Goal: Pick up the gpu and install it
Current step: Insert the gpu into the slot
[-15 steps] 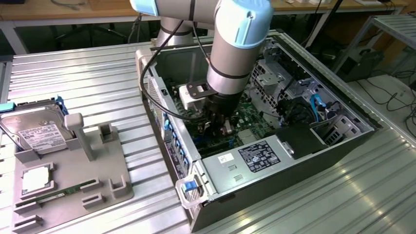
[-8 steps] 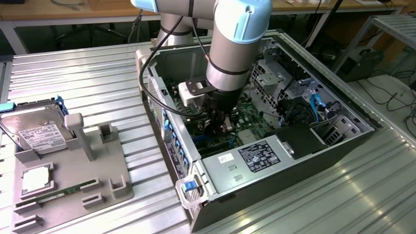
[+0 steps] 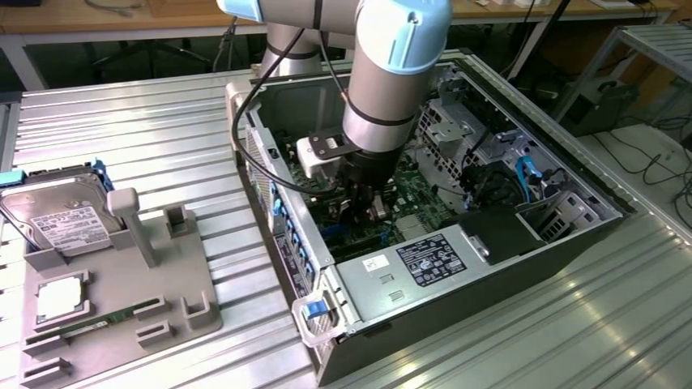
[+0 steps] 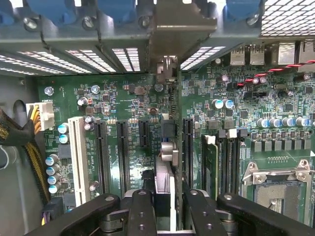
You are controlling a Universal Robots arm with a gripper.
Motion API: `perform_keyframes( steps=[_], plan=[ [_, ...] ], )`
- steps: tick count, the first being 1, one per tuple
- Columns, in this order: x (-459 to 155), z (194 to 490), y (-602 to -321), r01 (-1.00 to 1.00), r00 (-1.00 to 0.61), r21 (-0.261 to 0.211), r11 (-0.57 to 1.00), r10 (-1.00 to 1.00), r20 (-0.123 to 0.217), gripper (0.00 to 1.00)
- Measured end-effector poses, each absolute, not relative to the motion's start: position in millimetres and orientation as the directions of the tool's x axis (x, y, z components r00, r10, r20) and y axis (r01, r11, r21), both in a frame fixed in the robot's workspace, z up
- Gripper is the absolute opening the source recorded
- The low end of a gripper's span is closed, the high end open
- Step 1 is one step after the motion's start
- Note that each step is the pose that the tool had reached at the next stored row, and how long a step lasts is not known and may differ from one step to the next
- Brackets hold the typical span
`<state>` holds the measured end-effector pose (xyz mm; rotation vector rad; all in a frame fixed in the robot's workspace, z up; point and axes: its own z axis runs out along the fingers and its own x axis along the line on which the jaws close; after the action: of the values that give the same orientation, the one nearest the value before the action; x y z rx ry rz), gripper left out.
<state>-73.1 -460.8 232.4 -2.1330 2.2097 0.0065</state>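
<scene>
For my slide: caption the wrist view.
Gripper holds the gpu edge-on over the motherboard slots, bracket toward the case's rear wall.

White labels on the hard drive (image 3: pixel 63 223) and the power supply (image 3: pixel 430 261), print unreadable, tiny white lettering on the motherboard (image 4: pixel 123 98), likewise illegible

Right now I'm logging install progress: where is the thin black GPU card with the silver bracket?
The thin black GPU card stands edge-on between the gripper fingers inside the open computer case, over the green motherboard's expansion slots.
</scene>
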Motion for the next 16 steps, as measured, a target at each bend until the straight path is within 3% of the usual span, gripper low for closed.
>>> perform_keyframes(
  steps=[16],
  plan=[
    [-73.0, 228.8, -459.9, -0.999, -0.015, -0.046, 0.018, -0.998, -0.054, 0.28]
  ],
)
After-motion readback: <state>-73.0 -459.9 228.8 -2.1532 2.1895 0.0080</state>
